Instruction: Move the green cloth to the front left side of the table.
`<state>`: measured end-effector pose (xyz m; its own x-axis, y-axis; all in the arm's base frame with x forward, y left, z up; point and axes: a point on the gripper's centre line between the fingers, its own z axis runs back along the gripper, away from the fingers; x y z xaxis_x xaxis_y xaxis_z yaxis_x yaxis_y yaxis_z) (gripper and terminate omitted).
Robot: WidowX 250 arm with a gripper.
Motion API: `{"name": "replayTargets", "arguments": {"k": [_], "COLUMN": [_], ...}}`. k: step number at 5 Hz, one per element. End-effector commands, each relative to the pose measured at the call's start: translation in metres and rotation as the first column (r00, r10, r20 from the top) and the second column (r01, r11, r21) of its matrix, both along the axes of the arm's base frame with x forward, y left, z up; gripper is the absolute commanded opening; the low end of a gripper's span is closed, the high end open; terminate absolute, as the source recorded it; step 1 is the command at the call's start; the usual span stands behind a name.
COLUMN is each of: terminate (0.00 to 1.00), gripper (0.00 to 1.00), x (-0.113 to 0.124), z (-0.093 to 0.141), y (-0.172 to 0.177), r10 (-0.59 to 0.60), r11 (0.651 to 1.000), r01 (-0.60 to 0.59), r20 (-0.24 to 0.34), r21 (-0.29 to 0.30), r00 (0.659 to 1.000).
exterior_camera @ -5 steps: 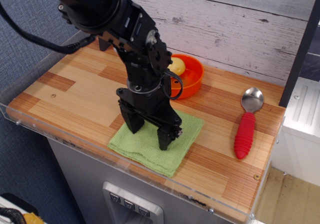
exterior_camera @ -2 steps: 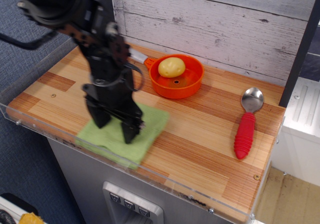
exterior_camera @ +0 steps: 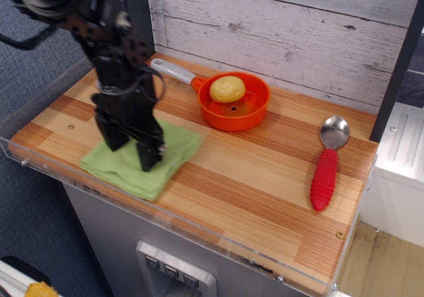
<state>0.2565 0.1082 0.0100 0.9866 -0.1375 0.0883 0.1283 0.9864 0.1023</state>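
One cloth (exterior_camera: 136, 164), one pan (exterior_camera: 235, 103), one potato (exterior_camera: 227, 89), one spoon (exterior_camera: 327, 164) and one gripper (exterior_camera: 130, 150) show on the table (exterior_camera: 265, 191). Taking the pan as landmark: the potato sits inside its bowl, its pale handle points away to the left toward the arm, the spoon with its red grip lies well to the right of it, and the cloth lies to its front left, apart from it, with its near corner close to the table's front rim. The gripper stands upright on the cloth, its two fingers spread apart and pressed down onto the fabric, one on the left part and one nearer the middle; whether any fabric is pinched between them cannot be told. Compared with the frame 0.4 s ago, the cloth and the gripper have both shifted further left along the front edge, farther from the pan, while the pan, potato and spoon have not moved.
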Motion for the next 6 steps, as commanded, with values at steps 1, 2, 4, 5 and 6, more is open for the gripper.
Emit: {"name": "replayTargets", "arguments": {"k": [1, 2, 4, 5, 6], "terminate": [0.0, 0.0, 0.0, 0.0, 0.0], "gripper": [1.0, 1.0, 1.0, 1.0, 1.0], "x": [-0.006, -0.003, -0.008, -0.004, 0.003], "z": [-0.002, -0.001, 0.005, 0.016, 0.033], "y": [0.05, 0.072, 0.093, 0.095, 0.092], "r10": [0.037, 0.052, 0.051, 0.052, 0.046], "r11": [0.999, 0.996, 0.994, 0.994, 0.991], "r01": [-0.038, -0.053, -0.052, -0.055, -0.053], "r20": [0.022, 0.025, 0.015, 0.03, 0.061], "r21": [0.035, 0.068, 0.096, 0.097, 0.122], "r00": [0.999, 0.998, 0.999, 0.998, 0.997]}}
